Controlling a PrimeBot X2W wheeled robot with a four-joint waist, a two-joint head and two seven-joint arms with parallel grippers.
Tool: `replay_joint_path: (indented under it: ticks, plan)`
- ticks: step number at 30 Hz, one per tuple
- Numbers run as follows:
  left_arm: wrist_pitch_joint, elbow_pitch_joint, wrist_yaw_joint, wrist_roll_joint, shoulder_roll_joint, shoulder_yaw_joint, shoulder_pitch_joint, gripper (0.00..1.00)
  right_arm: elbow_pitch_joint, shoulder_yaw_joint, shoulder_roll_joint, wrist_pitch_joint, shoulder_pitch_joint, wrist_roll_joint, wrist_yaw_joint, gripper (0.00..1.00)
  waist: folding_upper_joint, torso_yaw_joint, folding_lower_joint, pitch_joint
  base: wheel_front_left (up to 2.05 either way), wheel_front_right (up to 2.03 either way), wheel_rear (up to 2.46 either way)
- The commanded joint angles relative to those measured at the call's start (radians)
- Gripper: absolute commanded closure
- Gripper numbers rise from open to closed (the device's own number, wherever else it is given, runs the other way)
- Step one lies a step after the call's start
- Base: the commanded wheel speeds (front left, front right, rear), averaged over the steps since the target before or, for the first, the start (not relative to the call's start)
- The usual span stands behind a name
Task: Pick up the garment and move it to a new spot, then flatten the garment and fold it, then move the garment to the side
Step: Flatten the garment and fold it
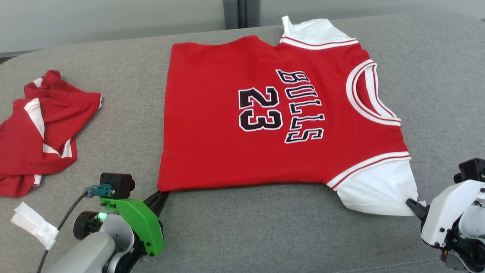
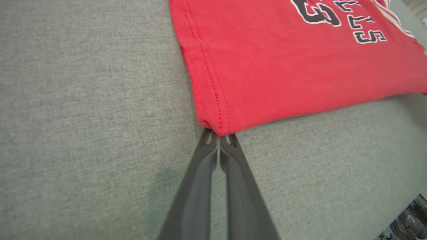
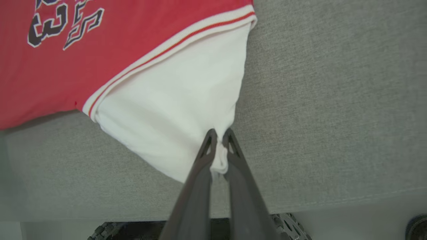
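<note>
Shirt [image 1: 212, 125], red with white sleeves, lies spread in the middle of the grey cushion [image 1: 265, 235] in the head view, print side up and collar toward the right. A second red cloth [image 1: 41, 129] sits crumpled well apart at the left. The left gripper [image 1: 163, 194] comes in low from the lower left and points up at the near hem corner. The right gripper [image 1: 412, 204] comes from the lower right and points at the tip of the near white sleeve [image 1: 375, 189].

In the left wrist view, the two dark fingers [image 2: 200, 173] are pressed together, with only the very corner of the red hem pinched at their tips. They slant down toward the cushion.

In the right wrist view, the fingers [image 3: 196, 173] are also closed, with a small bunch of white sleeve cloth between them.

I think both near points are held so the near edge can be pulled smooth, or lifted over for a fold.
</note>
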Motion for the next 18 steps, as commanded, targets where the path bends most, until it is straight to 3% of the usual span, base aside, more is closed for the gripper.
replay_joint_path:
  ticks: [1,4,6,12,16,18]
  plan:
    - [0.014,-0.021,0.02,-0.009,0.019,-0.003,0.028,1.0,-0.032,-0.02,0.012,0.028,0.026,-0.016,-0.001,1.0,0.0,-0.001,0.0001,-0.008,0.0,0.0,0.0]
    - [0.053,-0.079,0.08,-0.028,0.043,-0.001,0.067,1.0,-0.099,-0.054,0.041,0.064,0.058,-0.042,-0.001,1.0,0.0,-0.003,0.0001,-0.01,0.0,0.0,0.0]
    - [0.07,-0.128,0.144,-0.05,0.057,0.016,0.099,1.0,-0.134,-0.078,0.053,0.056,0.067,-0.061,-0.001,1.0,0.0,-0.005,0.0001,-0.01,0.0,0.0,0.0]
    - [0.103,-0.275,0.283,-0.094,0.088,0.035,0.192,1.0,-0.14,-0.101,0.06,0.021,0.081,-0.049,-0.001,1.0,0.0,-0.004,0.0001,-0.012,0.0,0.0,0.0]
    - [0.146,-0.378,0.35,-0.103,0.111,0.024,0.228,1.0,-0.124,-0.1,0.061,0.006,0.084,-0.052,-0.001,1.0,0.0,0.003,0.0001,-0.011,0.0,0.0,0.0]
    - [0.16,-0.423,0.363,-0.103,0.117,0.021,0.231,1.0,-0.128,-0.094,0.061,-0.009,0.069,-0.064,-0.001,1.0,0.0,0.008,0.0001,-0.012,0.0,0.0,0.0]
